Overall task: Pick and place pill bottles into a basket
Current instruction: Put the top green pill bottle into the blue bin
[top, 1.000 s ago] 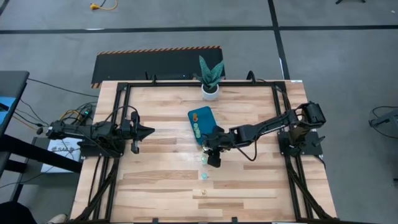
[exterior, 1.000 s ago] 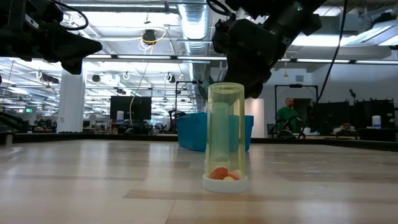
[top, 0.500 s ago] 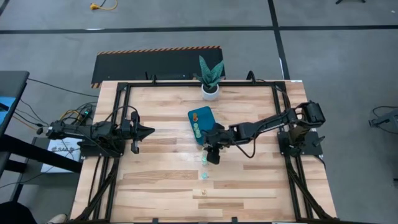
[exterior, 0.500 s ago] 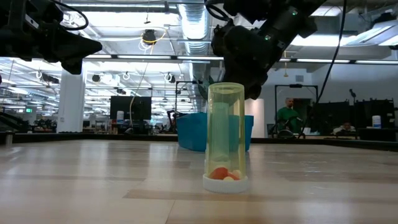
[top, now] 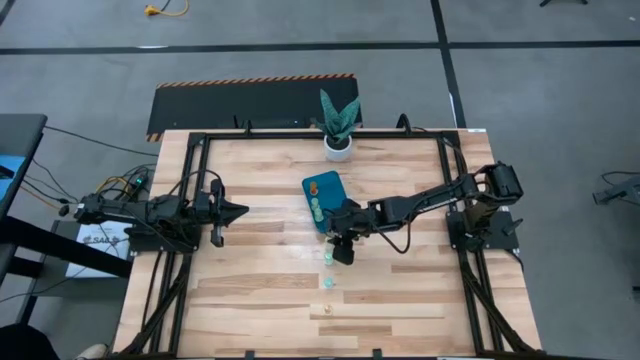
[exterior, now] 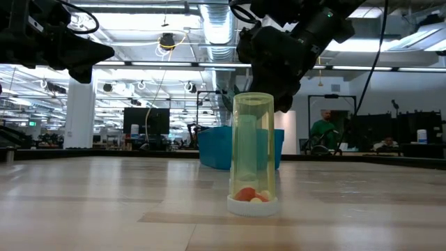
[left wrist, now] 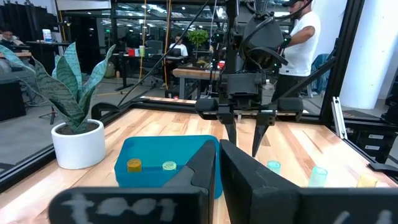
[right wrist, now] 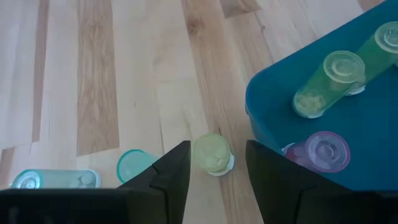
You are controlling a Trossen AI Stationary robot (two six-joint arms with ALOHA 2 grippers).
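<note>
Well, the wooden table (top: 260, 290) is the biggest thing here, framed by black rails, with the teal-blue basket (top: 324, 190) sitting near its middle. The job looks partly done. Through the right wrist camera I can see at least two green bottles (right wrist: 323, 87) and a purple-pink one (right wrist: 323, 151) already lying in the basket, and the left wrist camera shows an orange cap (left wrist: 134, 165) and a yellow one in there too. What's left, as far as I can tell, is a row of bottles standing on the table in front of the basket: a pale green bottle (right wrist: 212, 154) just beside the basket's corner, a teal bottle (right wrist: 134, 165) next to that, another teal one (right wrist: 55, 179) standing upright, and a yellow bottle (exterior: 254, 153) nearest the table's front edge.

The right gripper (top: 341, 247) hangs just over the pale green bottle with its fingers spread apart and nothing between them, so I'd judge that bottle is next. The left gripper (top: 232, 211) waits well off to the side, fingers closed together on nothing.

A white pot with a snake plant (top: 338, 125) stands at the far edge, clear of the work. Nothing blocks the short way to the basket; the teal neighbour is close, though.
</note>
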